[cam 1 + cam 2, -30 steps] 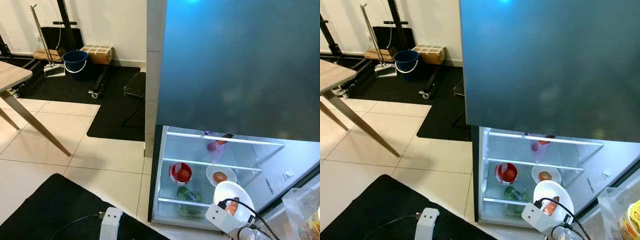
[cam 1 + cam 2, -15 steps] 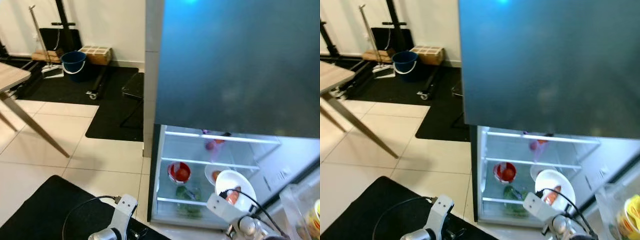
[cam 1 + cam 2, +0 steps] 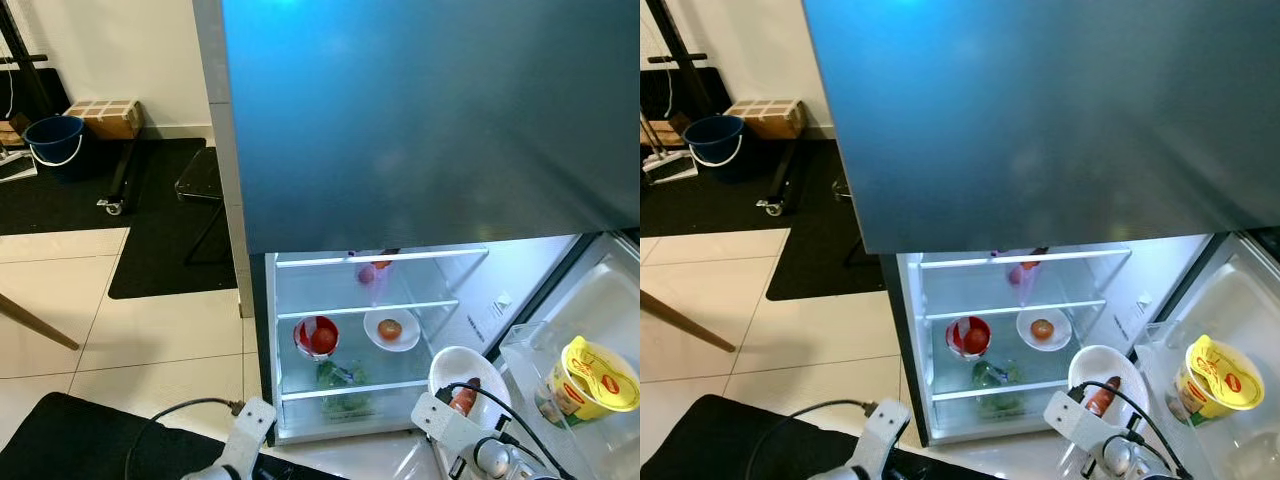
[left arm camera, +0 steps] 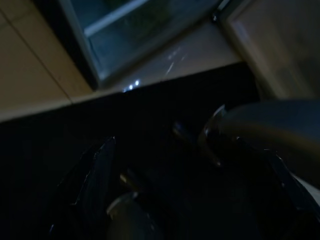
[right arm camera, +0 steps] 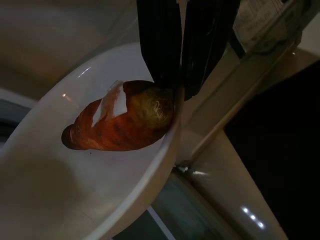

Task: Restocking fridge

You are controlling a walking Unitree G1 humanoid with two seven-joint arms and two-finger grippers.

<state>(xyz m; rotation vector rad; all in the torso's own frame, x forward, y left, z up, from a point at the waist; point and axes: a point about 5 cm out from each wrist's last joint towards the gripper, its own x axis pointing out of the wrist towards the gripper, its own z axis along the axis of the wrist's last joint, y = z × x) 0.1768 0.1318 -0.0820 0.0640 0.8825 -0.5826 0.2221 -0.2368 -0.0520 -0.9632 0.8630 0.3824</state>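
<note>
We're mid-carry: the right gripper [image 5: 181, 47] has its 2 black fingers pinched together on the rim of the white plate [image 5: 75, 180], and a sweet potato sits on the plate just under the fingertips. In the left eye view the same plate [image 3: 468, 375] sits at lower right of the frame, in front of the open fridge [image 3: 370, 330] and below the shelf level, so it is not yet inside.

Fridge contents, lower centre of the frame: a red bowl [image 3: 316, 336] and a small white plate with a tomato [image 3: 390, 329] on the middle shelf, greens [image 3: 343, 378] on the shelf under it, something pinkish on the top shelf, too small to name. A yellow-lidded cup [image 3: 588, 375] stands in the door bin at the right edge.

The left gripper [image 4: 150, 190] hangs low over the dark mat; its wrist view is too dark, and we cannot tell whether its fingers are apart or together.

Step in hand, as we judge it: bringing the plate to a shelf. The next move calls for lifting the plate level, reaching it forward and toward frame left onto a free shelf spot, probably the lower shelf right of the greens, then releasing. Risk: the 1-edge grip lets the plate tilt and the sweet potato slide.
</note>
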